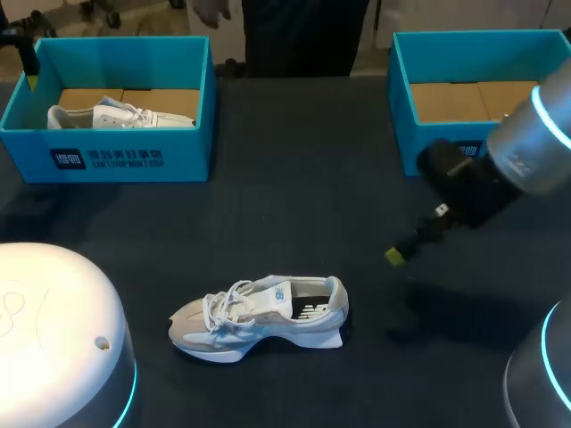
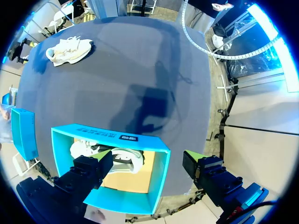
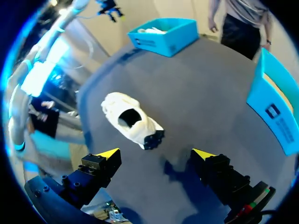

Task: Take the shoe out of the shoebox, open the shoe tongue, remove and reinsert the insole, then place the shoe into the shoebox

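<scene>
A white and grey sneaker [image 1: 259, 316] sits upright on the dark table, toe to the left; the right wrist view has this sneaker [image 3: 133, 121] just ahead of my open right gripper [image 3: 156, 154], which hangs above the table with nothing between its fingers. In the head view the right gripper [image 1: 399, 253] is to the right of the shoe and apart from it. A second white sneaker [image 1: 116, 114] rests in the left blue shoebox [image 1: 125, 156]. My left gripper [image 2: 145, 158] hovers open over that shoebox [image 2: 159, 172], at its far left corner [image 1: 31, 73].
Another blue shoebox [image 1: 406, 98] with a bare cardboard floor stands at the back right, behind my right arm. The right wrist view shows this box [image 3: 275, 109] beside the gripper. Round white arm bases occupy both near corners.
</scene>
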